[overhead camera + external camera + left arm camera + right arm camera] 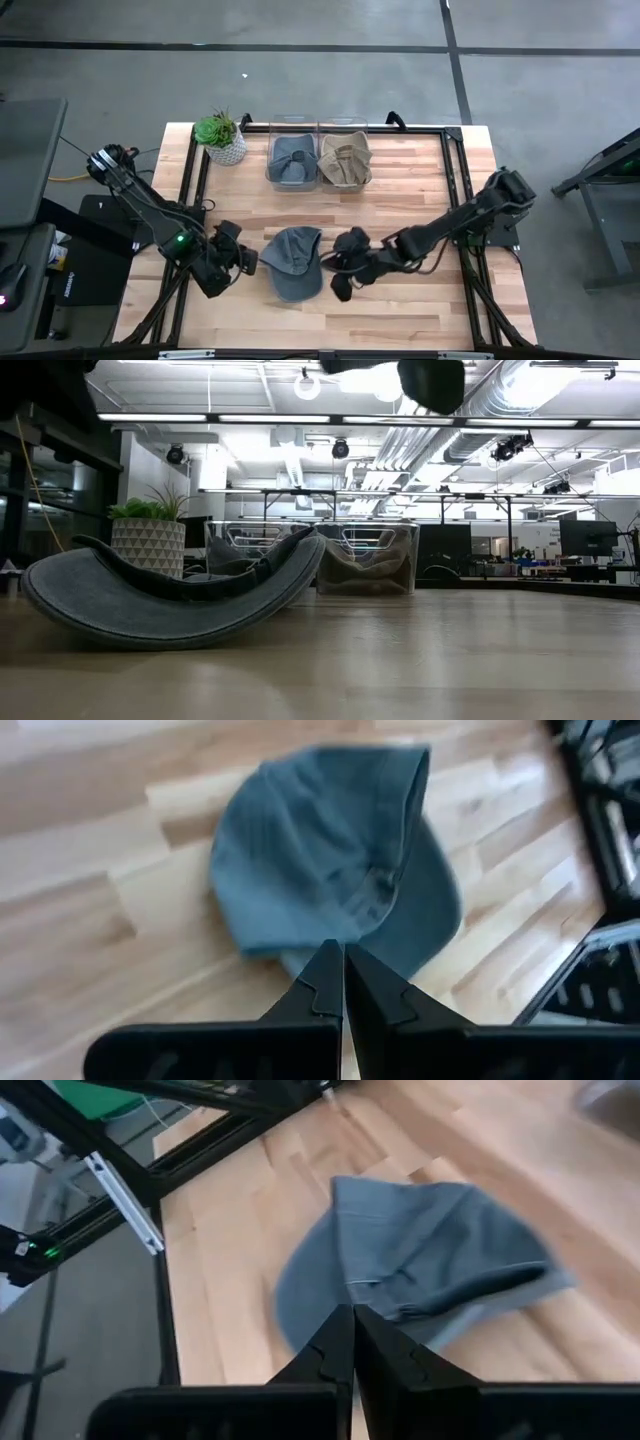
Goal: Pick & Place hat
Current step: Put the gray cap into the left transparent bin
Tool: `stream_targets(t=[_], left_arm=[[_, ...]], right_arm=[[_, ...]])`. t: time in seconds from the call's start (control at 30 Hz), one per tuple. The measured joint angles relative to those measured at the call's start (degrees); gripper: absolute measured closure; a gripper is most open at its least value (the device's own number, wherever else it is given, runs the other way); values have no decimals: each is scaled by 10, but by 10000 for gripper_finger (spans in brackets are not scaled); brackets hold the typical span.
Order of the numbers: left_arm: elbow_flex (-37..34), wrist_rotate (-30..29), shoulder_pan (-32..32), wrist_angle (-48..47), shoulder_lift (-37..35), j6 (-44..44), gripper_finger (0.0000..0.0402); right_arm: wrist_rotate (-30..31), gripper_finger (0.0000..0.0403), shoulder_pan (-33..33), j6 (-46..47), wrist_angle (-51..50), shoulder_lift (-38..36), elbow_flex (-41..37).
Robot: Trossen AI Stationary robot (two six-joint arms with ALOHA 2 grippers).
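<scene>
The blue cap (293,262) looks soft and floppy; grab its brim. Both grippers, left gripper (243,261) and right gripper (343,275), are clenched on nothing.

Blue-grey cap (330,850) lying on pale wooden table (90,870), brim end toward the camera. Left gripper (343,982) just short of the cap's edge, its 2 dark fingers (318,988) pressed together. Black frame rail (600,810) beyond the cap.
</scene>
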Motion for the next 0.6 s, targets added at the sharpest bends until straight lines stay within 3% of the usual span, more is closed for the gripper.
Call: stream_targets(t=[0.17,0.6], left_arm=[[0,-47,8,3,26,1,401],[-1,4,43,25,96,2,401]], right_arm=[[-17,402,4,6,78,64,0],[-76,402,-6,36,118,161,0]])
